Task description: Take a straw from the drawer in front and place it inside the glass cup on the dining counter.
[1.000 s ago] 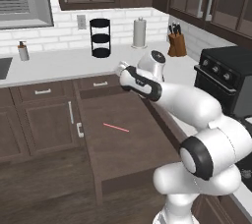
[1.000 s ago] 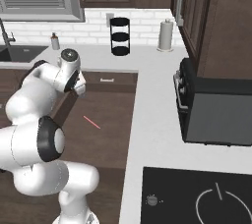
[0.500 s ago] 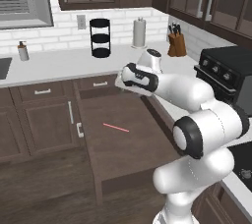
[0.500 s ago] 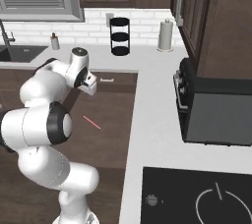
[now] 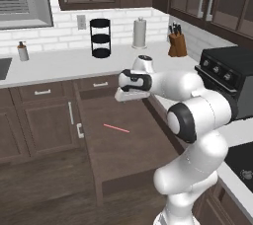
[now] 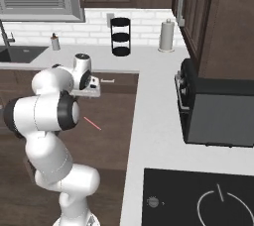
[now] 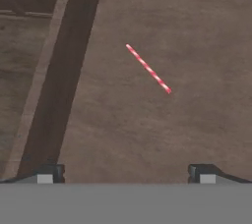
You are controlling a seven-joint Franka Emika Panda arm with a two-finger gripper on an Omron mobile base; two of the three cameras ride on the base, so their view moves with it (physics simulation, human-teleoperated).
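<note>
The drawer (image 5: 133, 145) stands pulled out, a wide dark-brown tray below the white wall counter. On its floor lies the straw (image 5: 116, 128), thin and pink-red, at a slant left of the middle. My gripper (image 5: 129, 95) hangs open above the drawer's back part, pointing down, well clear of the straw. From the right side the straw (image 6: 92, 123) lies below and just in front of the gripper (image 6: 92, 90). Looking down along the hand, the straw (image 7: 148, 69) lies diagonally on the drawer floor (image 7: 187, 36), ahead of the widely spread fingertips (image 7: 49, 174). The glass cup and dining counter are out of view.
On the wall counter (image 5: 59, 63) stand a black tiered rack (image 5: 100, 37), a paper towel roll (image 5: 140, 32), a knife block (image 5: 177, 44) and a small bottle (image 5: 21, 51). A black oven (image 5: 232, 71) sits at the right. Cabinet doors (image 5: 44, 125) flank the drawer's left.
The hand has swung a little to the right and dipped lower over the open drawer while the elbow shifted. The straw has not moved, and the jaws stay open.
</note>
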